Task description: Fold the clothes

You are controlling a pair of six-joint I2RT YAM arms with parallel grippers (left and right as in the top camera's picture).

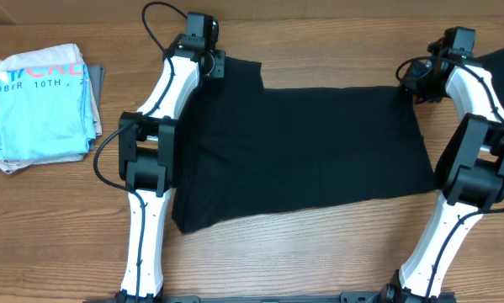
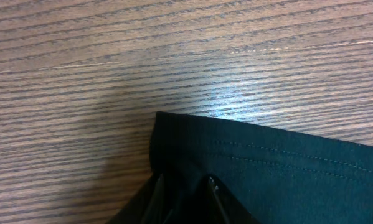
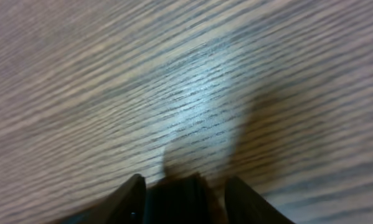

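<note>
Left end effector [image 1: 216, 67] sits at the far-left corner of the black T-shirt [image 1: 310, 151], jaws slightly apart over the hem; gripping or not, cannot tell. T-shirt lies spread flat mid-table [image 1: 319, 261]. Right end effector [image 1: 413, 80] at far-right corner, jaws apart, dark fabric between; view blurred.

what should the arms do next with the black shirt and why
Probably close both on the black T-shirt. The left pincer and right pincer sit at its far corners with jaws apart, and the cloth lies flat on the table, so the corners are ready to be gripped there.
</note>
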